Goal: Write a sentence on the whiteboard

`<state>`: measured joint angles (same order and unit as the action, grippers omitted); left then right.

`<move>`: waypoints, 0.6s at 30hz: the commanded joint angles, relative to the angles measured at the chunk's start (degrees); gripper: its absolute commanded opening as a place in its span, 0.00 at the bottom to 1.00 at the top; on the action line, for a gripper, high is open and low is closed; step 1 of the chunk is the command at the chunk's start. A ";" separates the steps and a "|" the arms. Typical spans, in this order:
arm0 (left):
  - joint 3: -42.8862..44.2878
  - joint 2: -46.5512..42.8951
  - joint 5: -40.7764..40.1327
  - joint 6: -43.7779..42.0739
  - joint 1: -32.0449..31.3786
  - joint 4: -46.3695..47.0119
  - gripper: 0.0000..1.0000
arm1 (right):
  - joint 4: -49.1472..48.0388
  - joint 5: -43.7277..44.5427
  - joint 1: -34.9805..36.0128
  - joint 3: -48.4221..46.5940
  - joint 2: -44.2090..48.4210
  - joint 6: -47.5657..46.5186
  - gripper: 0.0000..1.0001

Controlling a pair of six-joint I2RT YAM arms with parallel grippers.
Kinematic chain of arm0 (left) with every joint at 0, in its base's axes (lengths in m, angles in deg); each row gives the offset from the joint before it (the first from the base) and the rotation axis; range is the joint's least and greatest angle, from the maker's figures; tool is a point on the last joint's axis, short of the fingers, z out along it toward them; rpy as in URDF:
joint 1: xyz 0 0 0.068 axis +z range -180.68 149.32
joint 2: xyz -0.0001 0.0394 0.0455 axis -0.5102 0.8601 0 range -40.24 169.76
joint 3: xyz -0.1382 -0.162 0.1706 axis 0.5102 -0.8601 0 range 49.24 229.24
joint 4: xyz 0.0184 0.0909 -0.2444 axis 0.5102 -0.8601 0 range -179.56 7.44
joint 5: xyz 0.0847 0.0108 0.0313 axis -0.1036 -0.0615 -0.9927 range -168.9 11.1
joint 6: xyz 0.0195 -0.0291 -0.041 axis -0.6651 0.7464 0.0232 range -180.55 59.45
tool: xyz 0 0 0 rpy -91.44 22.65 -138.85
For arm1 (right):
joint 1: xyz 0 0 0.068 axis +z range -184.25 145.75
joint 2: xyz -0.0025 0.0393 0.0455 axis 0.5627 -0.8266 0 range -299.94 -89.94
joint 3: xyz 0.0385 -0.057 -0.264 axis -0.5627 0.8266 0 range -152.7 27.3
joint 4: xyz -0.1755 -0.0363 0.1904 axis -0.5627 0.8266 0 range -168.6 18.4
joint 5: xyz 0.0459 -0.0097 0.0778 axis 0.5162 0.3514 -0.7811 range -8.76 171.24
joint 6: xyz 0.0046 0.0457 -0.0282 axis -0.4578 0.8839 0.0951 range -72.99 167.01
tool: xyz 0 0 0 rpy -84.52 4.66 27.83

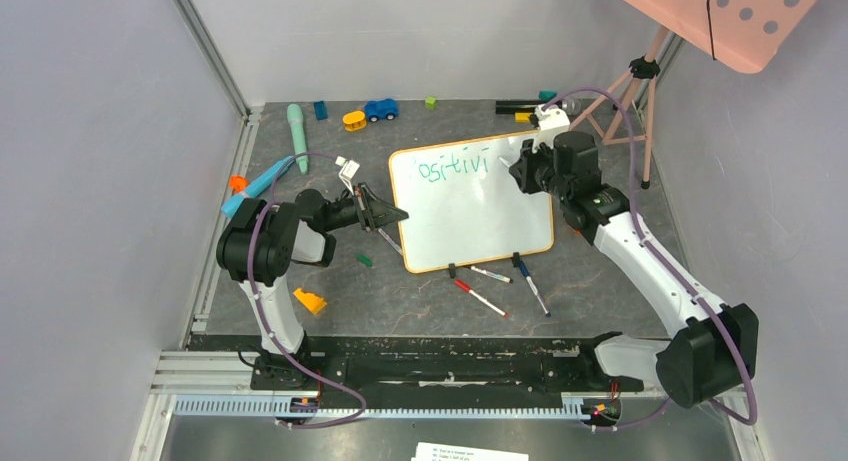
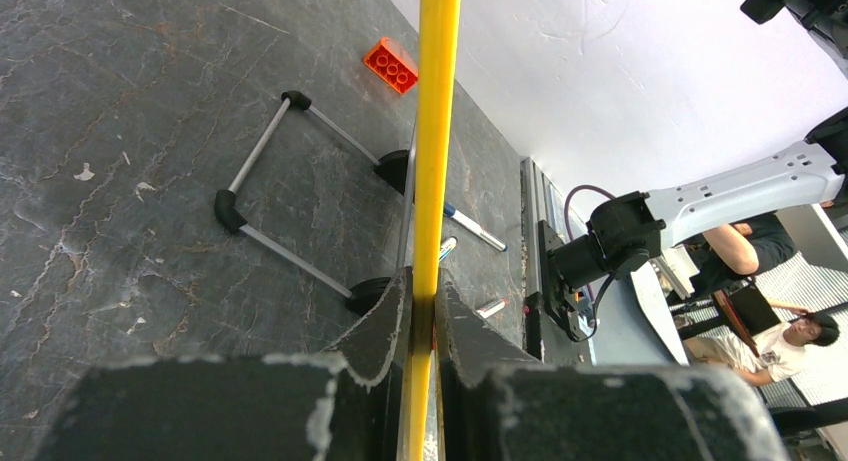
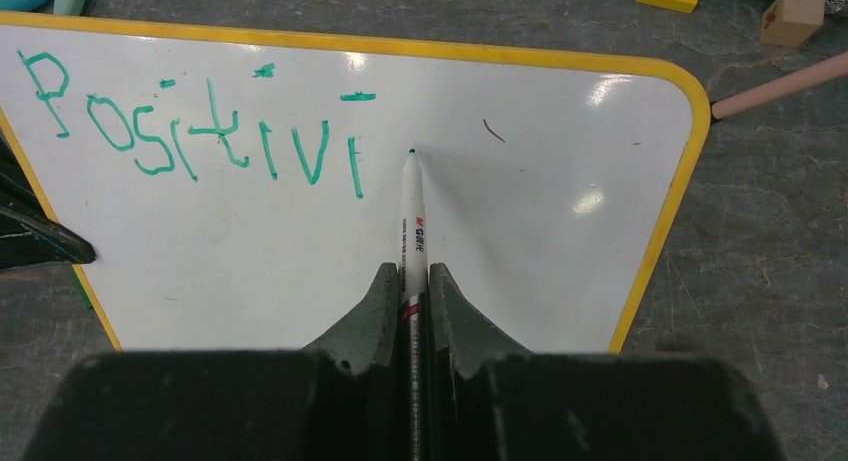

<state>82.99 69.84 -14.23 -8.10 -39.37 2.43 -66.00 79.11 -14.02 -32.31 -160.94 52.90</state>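
The whiteboard (image 1: 480, 221) stands propped at a slant on the dark table, yellow-framed, with two black clips on its near edge. My left gripper (image 1: 392, 217) is shut on its left edge; in the left wrist view the yellow frame (image 2: 437, 131) runs between the fingers of this gripper (image 2: 422, 281). Green letters of the sentence (image 3: 190, 121) read "Positivi" along the top of the whiteboard (image 3: 500, 241). My right gripper (image 3: 407, 271) is shut on a white marker (image 3: 412, 211), whose tip is just right of the last stroke. Whether the tip touches the board I cannot tell. From above, the right gripper (image 1: 515, 166) hangs over the board's upper right part.
Three loose markers (image 1: 480, 298) lie by the board's near edge. An orange brick (image 1: 309, 301) and a small green piece (image 1: 364, 260) sit at the front left. A teal pen (image 1: 297, 131), yellow toy (image 1: 354, 120) and blue car (image 1: 381, 109) lie at the back. A pink tripod (image 1: 650, 131) stands back right.
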 commanded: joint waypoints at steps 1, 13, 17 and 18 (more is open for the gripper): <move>0.61 -0.35 1.34 -1.00 0.16 4.22 0.02 | -3.83 -2.99 -0.28 -3.15 -0.82 -0.04 0.00; 0.66 -0.30 1.25 -0.96 0.16 4.22 0.02 | -3.38 -3.66 -0.28 -3.86 -3.18 0.75 0.00; 0.76 -0.14 1.28 -0.94 0.16 4.22 0.02 | -3.03 -2.14 -0.26 -3.78 -3.10 0.78 0.00; 0.76 -0.13 1.24 -0.94 0.12 4.18 0.02 | -2.89 -1.29 -0.28 -3.93 -3.15 0.79 0.00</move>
<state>82.99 69.84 -14.28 -8.08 -39.37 2.43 -67.88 75.68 -14.13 -33.67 -163.78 53.42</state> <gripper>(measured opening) 0.138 0.106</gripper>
